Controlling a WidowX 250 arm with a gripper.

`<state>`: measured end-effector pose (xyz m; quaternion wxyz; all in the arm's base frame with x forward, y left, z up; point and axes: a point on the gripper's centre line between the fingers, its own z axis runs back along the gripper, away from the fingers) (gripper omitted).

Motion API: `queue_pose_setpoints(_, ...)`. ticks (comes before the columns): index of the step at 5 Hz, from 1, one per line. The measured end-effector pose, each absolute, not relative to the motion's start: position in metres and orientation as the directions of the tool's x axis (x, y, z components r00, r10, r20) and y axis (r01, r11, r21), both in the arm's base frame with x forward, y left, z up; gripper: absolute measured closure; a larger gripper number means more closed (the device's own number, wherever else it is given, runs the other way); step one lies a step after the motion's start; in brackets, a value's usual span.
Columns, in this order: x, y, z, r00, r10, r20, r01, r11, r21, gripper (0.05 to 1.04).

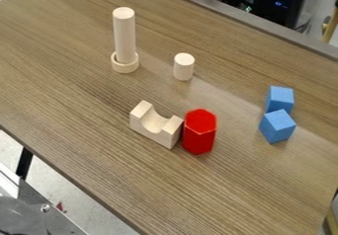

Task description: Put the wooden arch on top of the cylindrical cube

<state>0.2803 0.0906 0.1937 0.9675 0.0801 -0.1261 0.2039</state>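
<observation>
Though I cannot tell how far my claw is open, or whether it has hold of anything, I judge myself to be at the first step: getting the wooden arch (155, 129). It lies on the wood-grained tabletop (99, 145) with its hollow facing up, and one end comes right up to the red hexagonal prism (198, 133) – touching or just beside it, I can't say which.

Farther off stands the short wooden cylinder (184, 67), upright and with a bare top. I take that for my target, though the tall wooden cylinder (124, 35), upright in the wooden ring (125, 67), could also answer to the wording. Well apart from the arch are the rear blue cube (280, 98) and the front blue cube (277, 126), close together.

Next I should come down over the arch and pinch it across its narrow thickness, keeping my grip away from the prism, then lift straight up before carrying it over. The cylinder's top is small against the arch's length – so I would centre the arch, lower it level and let go gently, or it may tip off.
</observation>
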Motion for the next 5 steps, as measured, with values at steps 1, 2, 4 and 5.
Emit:
queue_pose_setpoints(1,0.279,0.090,0.184,0.893,0.377,0.244,-0.412,0.905,0.108,0.084)
queue_pose_setpoints(2,0.249,0.090,0.175,0.947,0.255,0.195,-0.279,0.954,0.109,0.084)
queue_pose_setpoints(4,0.202,0.105,0.177,0.978,0.074,0.197,-0.099,0.988,0.120,0.084)
queue_pose_setpoints(5,0.188,0.103,0.160,0.983,-0.041,0.180,0.024,0.995,0.097,0.084)
